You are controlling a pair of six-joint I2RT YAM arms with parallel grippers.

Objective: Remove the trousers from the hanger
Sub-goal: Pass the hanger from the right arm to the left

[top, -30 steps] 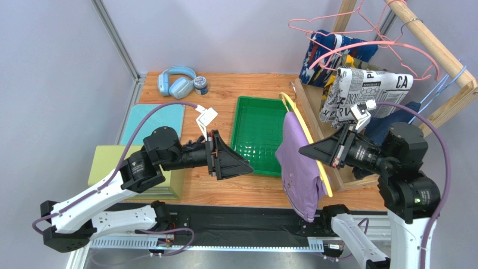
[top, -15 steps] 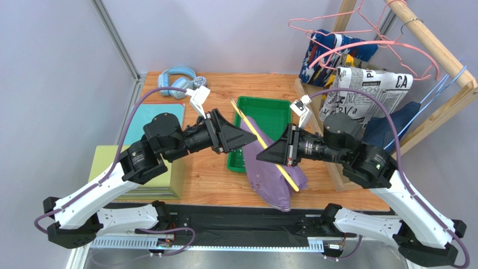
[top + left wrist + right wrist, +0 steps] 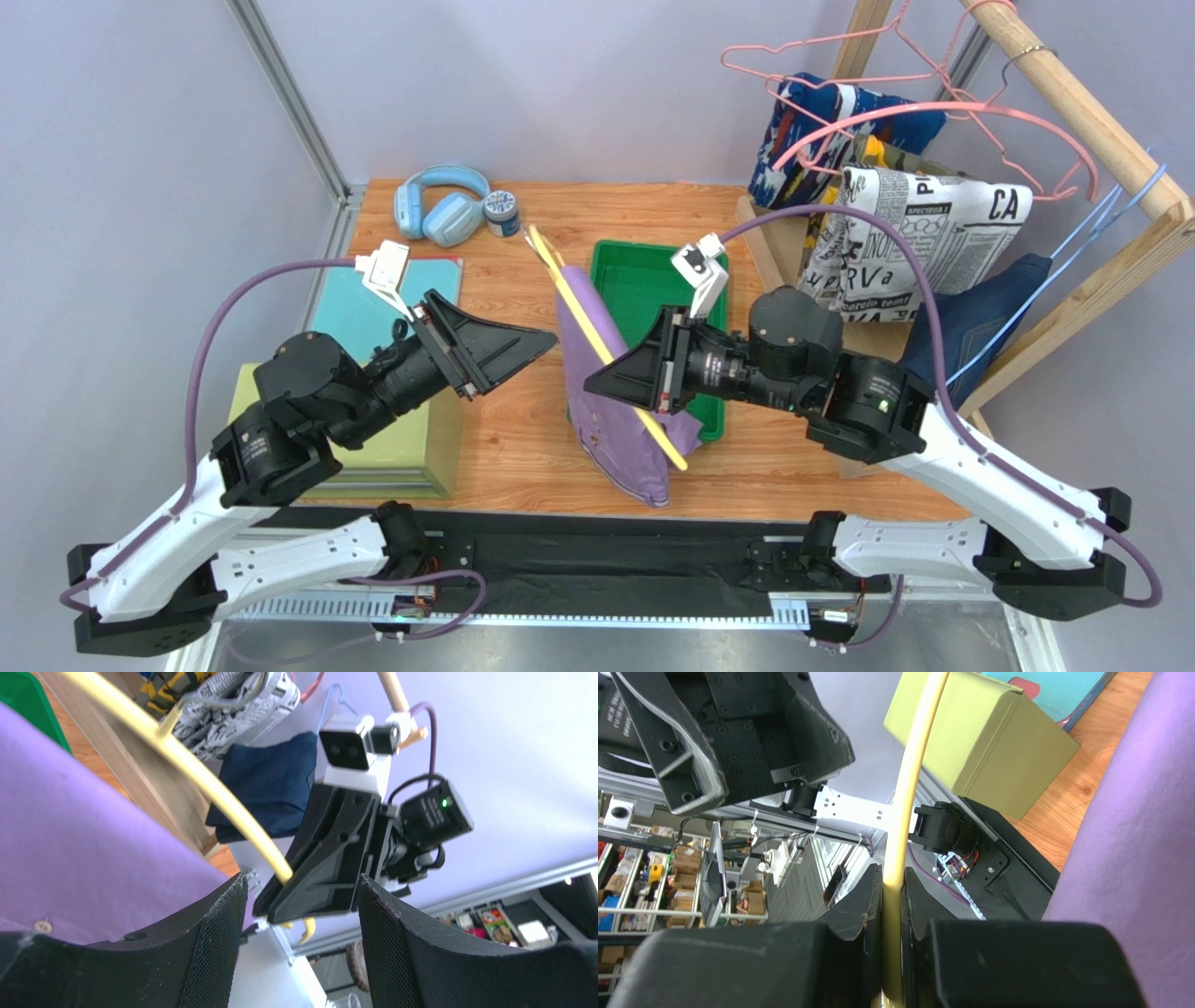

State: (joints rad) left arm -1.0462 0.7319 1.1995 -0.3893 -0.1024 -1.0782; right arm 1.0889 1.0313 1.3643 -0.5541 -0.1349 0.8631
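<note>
Purple trousers [image 3: 613, 437] draped over yellow hanger [image 3: 601, 340], right jaws pinching the hanger above the counter's near edge, left jaws spread, empty, nearby.

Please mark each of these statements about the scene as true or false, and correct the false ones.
1. The right gripper is shut on the thin yellow hanger. True.
2. The plain purple trousers lie flat inside the green plastic tray. False: they hang draped over the hanger, which the right gripper holds up.
3. The left gripper grips the purple trousers. False: its jaws stand open and hold nothing.
4. The black-and-white newsprint trousers hang at the wooden rack. True.
5. The light blue headphones lie at the table's near edge. False: they lie at its far left corner.
</note>
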